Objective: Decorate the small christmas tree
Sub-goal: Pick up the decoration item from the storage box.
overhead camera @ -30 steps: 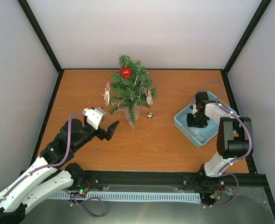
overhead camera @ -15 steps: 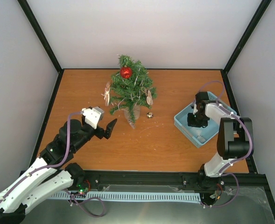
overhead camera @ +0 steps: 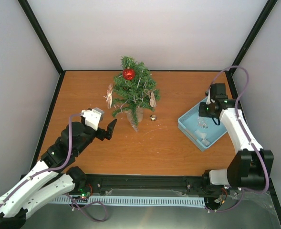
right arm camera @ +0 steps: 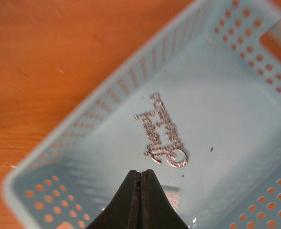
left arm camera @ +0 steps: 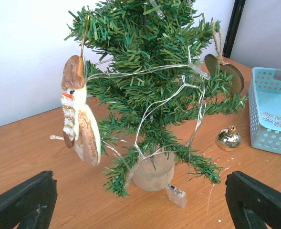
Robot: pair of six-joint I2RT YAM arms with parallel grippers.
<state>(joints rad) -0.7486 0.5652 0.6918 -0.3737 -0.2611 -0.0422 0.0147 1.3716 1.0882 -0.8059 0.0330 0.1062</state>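
We see the small christmas tree standing upright at the rear middle of the counter, where we judge both arms can reach it. The left hand is held high in front of it, fingers wide apart and holding nothing, probably placed to steady it or to take a piece. The right hand hangs over the blue basket, the stock of decorations, with its fingers pressed together. We cannot tell whether they pinch a thread. We count three ornaments hung: one red bauble, one wooden snowman and one brown wooden disc, plus one light wire. One gold bell lies loose beside the trunk, and one silver glitter word ornament lies in the basket.
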